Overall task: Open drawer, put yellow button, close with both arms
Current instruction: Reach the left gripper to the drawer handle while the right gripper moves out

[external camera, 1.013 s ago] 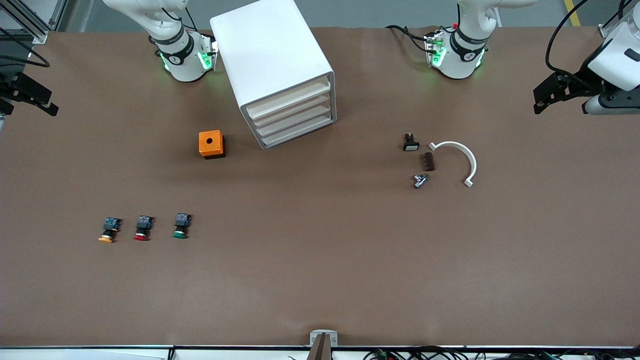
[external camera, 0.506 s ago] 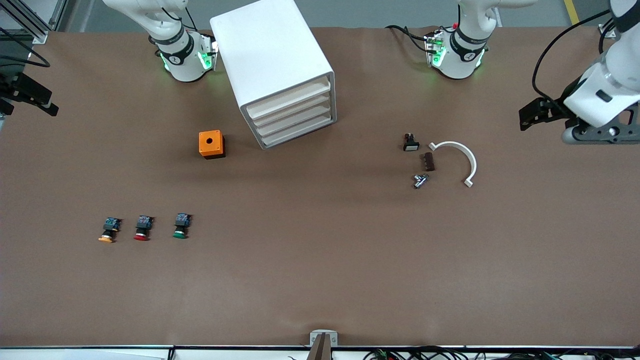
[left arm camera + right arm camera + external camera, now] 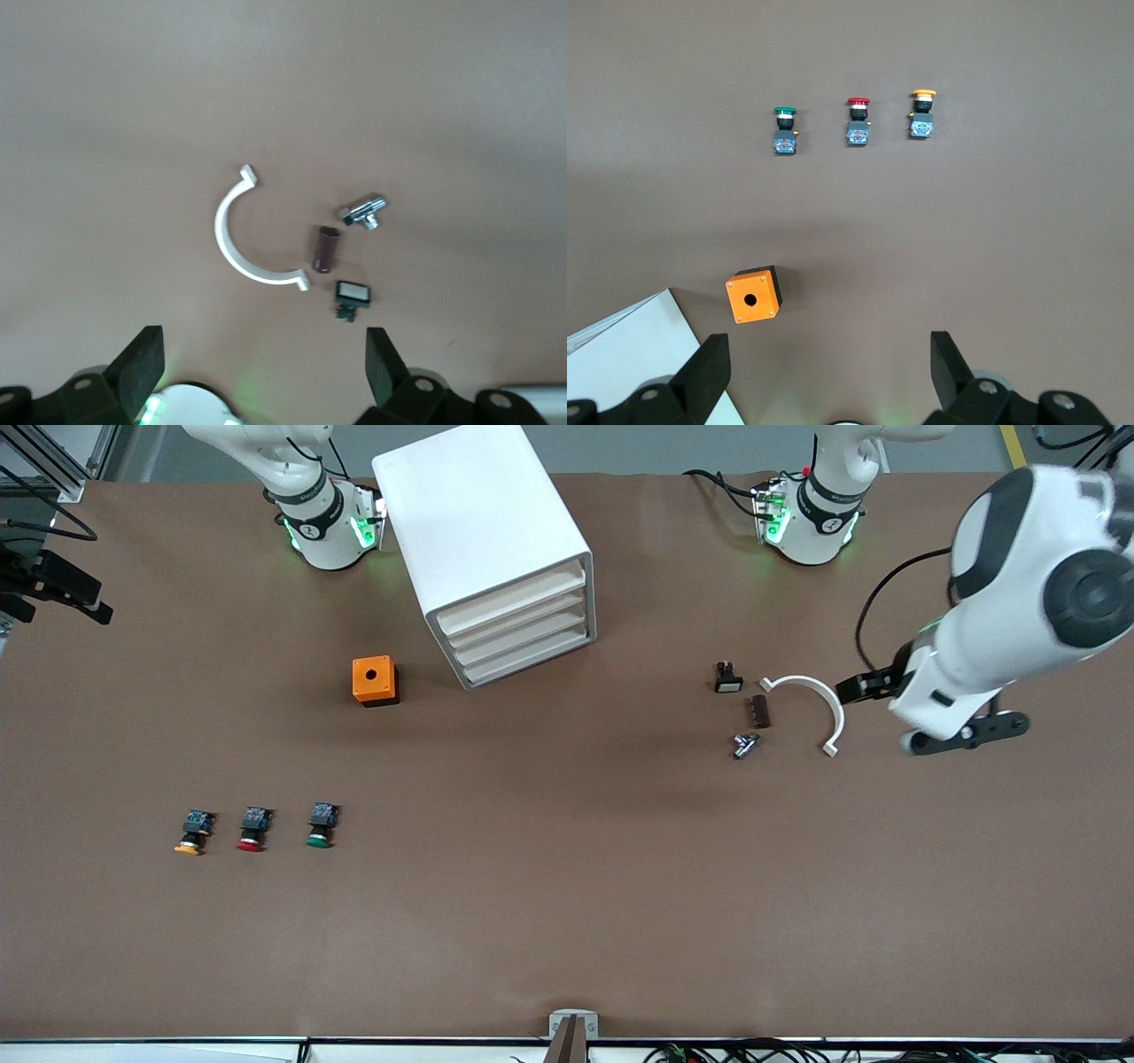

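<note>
Front view gives the whole layout: white cabinet (image 3: 487, 549) stands near the robot bases, its drawers all pushed in, top drawer (image 3: 514, 600) incl. The yellow button (image 3: 190, 834) lies on the table well nearer the front camera, toward the right arm's end, outermost in a row w/ the red-capped button (image 3: 253, 830) beside it, then the green-capped button (image 3: 321, 825). An orange box (image 3: 375, 680) w/ a round hole on top sits between that row and the cabinet. Left gripper (image 3: 864, 688) is mostly hidden by its own arm in the front view, up over the table just beside the white half-ring (image 3: 811, 707); the left wrist view fills that in, fingers (image 3: 137, 365) spread wide apart, nothing between them, w/ the half-ring, a brown block (image 3: 326, 249), a small chrome fitting (image 3: 365, 212) and a black switch w/ a white face (image 3: 351, 295) below. Right gripper (image 3: 58, 589) hangs at the table's edge at the right arm's end; the right wrist view shows its fingers (image 3: 706, 372) also spread and empty, looking down on the three buttons, the orange box and a cabinet corner. Surface is a plain brown mat (image 3: 567, 886). Aluminium framing (image 3: 53, 460) and grey floor show past the table's edge; cables (image 3: 753, 1052) run along the edge nearest the front camera.
</note>
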### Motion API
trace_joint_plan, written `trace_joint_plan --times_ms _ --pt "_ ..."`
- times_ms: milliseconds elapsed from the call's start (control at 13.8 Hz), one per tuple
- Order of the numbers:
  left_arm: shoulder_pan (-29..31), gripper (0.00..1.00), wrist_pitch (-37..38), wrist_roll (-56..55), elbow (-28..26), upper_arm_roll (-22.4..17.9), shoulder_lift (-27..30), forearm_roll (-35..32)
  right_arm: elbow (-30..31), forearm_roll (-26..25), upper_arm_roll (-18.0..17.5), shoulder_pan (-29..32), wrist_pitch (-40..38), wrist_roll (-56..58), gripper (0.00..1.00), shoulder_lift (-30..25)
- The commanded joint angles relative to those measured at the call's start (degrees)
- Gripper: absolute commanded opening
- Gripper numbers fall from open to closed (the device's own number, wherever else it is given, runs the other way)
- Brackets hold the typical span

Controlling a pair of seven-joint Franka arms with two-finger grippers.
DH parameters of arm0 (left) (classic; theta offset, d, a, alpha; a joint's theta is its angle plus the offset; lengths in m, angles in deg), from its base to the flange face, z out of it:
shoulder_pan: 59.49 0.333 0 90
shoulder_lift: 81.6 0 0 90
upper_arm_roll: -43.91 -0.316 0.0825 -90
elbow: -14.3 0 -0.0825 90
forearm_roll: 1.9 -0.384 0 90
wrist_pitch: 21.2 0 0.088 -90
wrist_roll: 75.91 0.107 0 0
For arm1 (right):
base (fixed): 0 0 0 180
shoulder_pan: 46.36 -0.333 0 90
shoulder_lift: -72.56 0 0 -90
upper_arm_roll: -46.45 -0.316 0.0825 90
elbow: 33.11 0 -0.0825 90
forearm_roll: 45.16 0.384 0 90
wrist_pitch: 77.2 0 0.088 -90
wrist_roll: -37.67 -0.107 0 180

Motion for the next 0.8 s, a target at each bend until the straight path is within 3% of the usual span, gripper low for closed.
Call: trace_joint_plan --times_ms 0,217,506,723 --pt "-3.91 1.00 1.01 -12.62 6.56 -0.21 -9.30 3.12 0.99 -0.65 -0.03 -0.45 0.60 -0.96 1.00 -1.49" --pt "-8.83 1.00 0.05 -30.53 10.43 -0.21 -17.04 7.16 -0.58 -0.73 0.06 -0.37 -0.09 -0.78 1.00 -0.61" --pt "-13.06 1.00 -1.45 -55.07 10.78 -0.21 -21.71 14.82 -1.38 -0.65 0.41 0.43 0.42 1.14 1.00 2.99" --pt "-15.17 1.00 -4.34 -69.83 10.78 -0.21 -24.87 25.32 -4.71 -0.91 0.15 0.16 3.85 1.41 1.00 15.10"
